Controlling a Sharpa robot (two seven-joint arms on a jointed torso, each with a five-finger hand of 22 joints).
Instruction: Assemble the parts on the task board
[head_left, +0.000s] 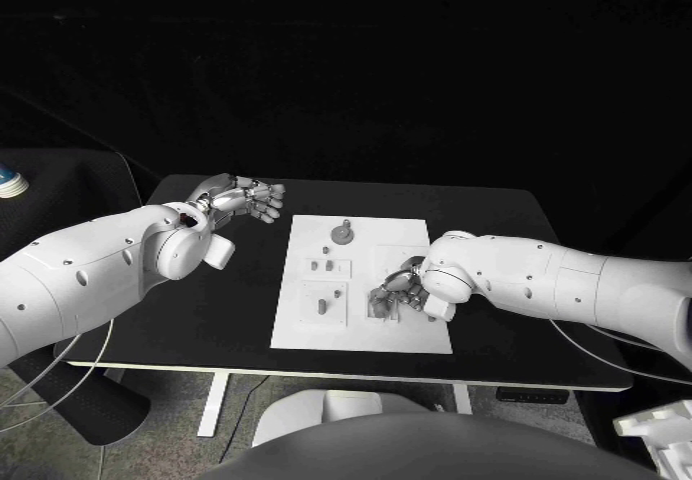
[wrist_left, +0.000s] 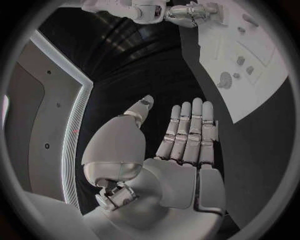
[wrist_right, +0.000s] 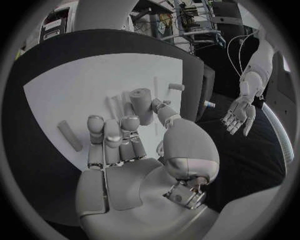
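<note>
The white task board (head_left: 361, 330) lies in the middle of the black table. A round grey part with a peg (head_left: 343, 233) stands near its far edge, and small grey parts (head_left: 329, 265) sit in its left half. My right hand (head_left: 400, 292) is low over the board's right half. There a grey cylinder (wrist_right: 142, 102) stands between its thumb and a fingertip, both pressed against it. My left hand (head_left: 245, 197) hovers over the bare table off the board's far left corner, its fingers (wrist_left: 187, 135) straight and close together, holding nothing.
A grey bar (wrist_right: 69, 135) and a short peg (wrist_right: 177, 87) lie on the board (wrist_right: 75, 90) near my right hand. The board (wrist_left: 262, 80) and its round part (wrist_left: 225, 79) lie beyond my left hand. A cup (head_left: 9, 184) stands far left, off the table.
</note>
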